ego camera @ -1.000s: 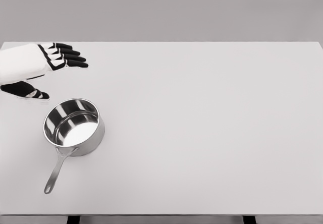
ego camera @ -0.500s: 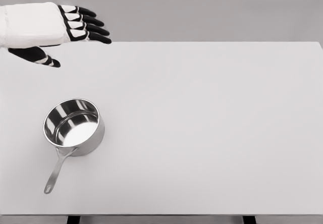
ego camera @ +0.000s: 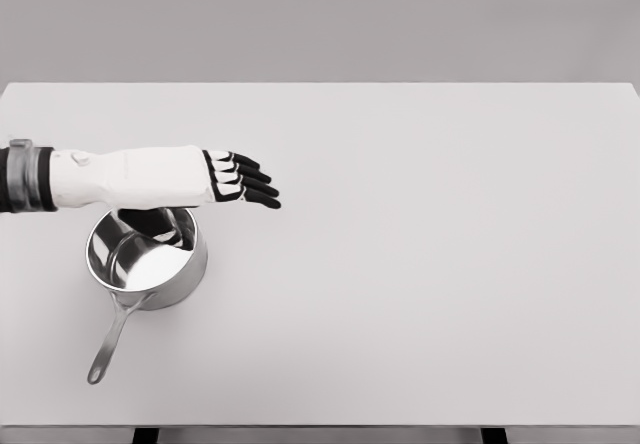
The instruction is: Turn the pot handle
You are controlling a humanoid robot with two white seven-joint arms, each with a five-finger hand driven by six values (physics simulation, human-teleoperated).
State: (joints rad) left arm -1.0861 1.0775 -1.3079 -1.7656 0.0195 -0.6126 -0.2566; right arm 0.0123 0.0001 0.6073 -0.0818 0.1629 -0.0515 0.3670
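A shiny steel pot (ego camera: 150, 259) stands on the white table (ego camera: 420, 264) at the left. Its long handle (ego camera: 110, 339) points toward the front, slightly left. My left hand (ego camera: 235, 182) reaches in from the left edge and hovers over the pot's far rim, palm down, fingers stretched out to the right and holding nothing. The forearm hides the back part of the rim. The thumb shows dark below the hand, against the pot's opening. The right arm does not show.
The table's front edge (ego camera: 320, 426) runs along the bottom of the view. A plain grey wall lies behind the table.
The left hand rose toward the far left corner, then came down and right. It now extends over the pot's far rim. The pot has not moved.
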